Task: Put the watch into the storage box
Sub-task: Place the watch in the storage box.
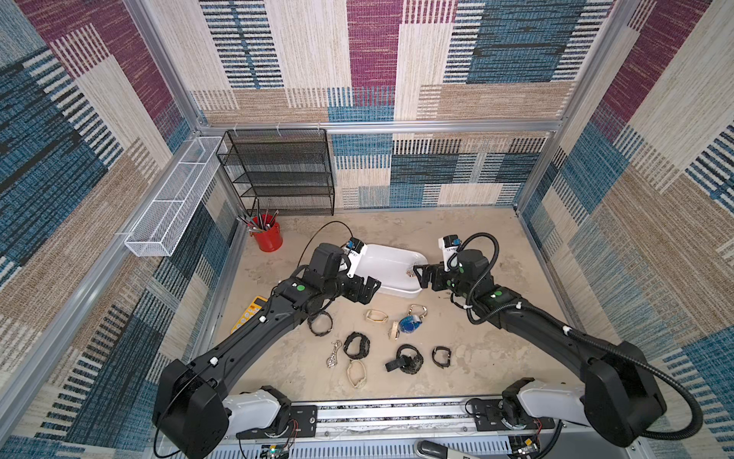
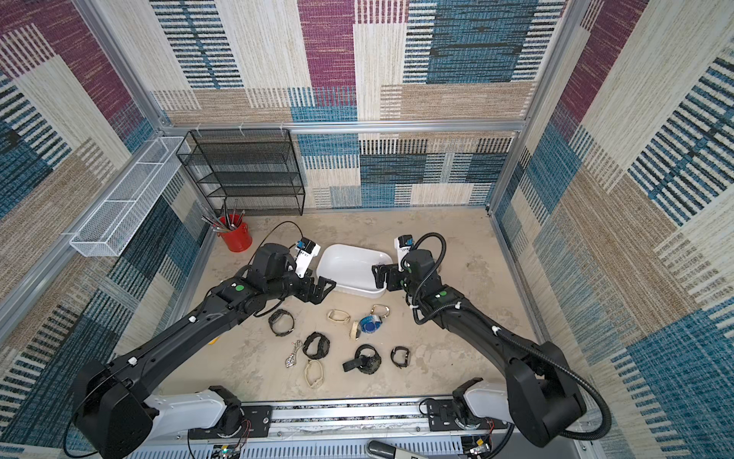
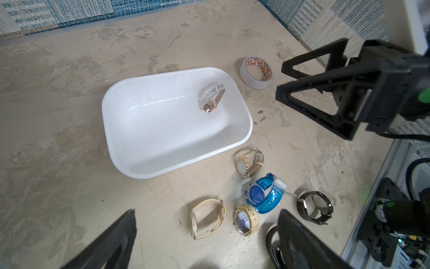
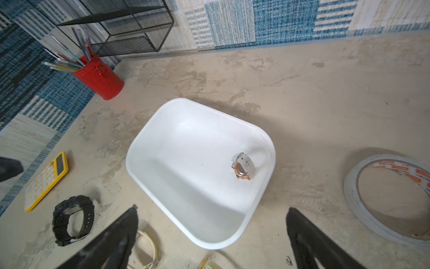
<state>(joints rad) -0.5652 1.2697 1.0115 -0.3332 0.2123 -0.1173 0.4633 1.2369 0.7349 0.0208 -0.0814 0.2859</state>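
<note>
The storage box [image 1: 385, 260] [image 2: 345, 262], a white rounded tub, stands mid-table. Inside it, near one end, a watch [image 3: 210, 100] [image 4: 243, 166] with a white strap and rose-gold case rests on the floor of the tub. My right gripper [image 1: 421, 277] [image 4: 211, 208] hangs open just above the tub's right end, nothing between its fingers. At the tub's near-left corner my left gripper [image 1: 369, 292] [image 3: 207, 210] is open and empty too. Several loose watches lie on the table in front, among them a blue one [image 1: 409, 324] and a beige one [image 1: 376, 316].
A red cup [image 1: 268, 236] with pens, a black mesh shelf [image 1: 282, 171] and a white wire basket [image 1: 174, 198] stand at the back left. A yellow calculator [image 1: 248, 314] lies under my left arm. A tape roll [image 3: 256, 72] sits right of the tub.
</note>
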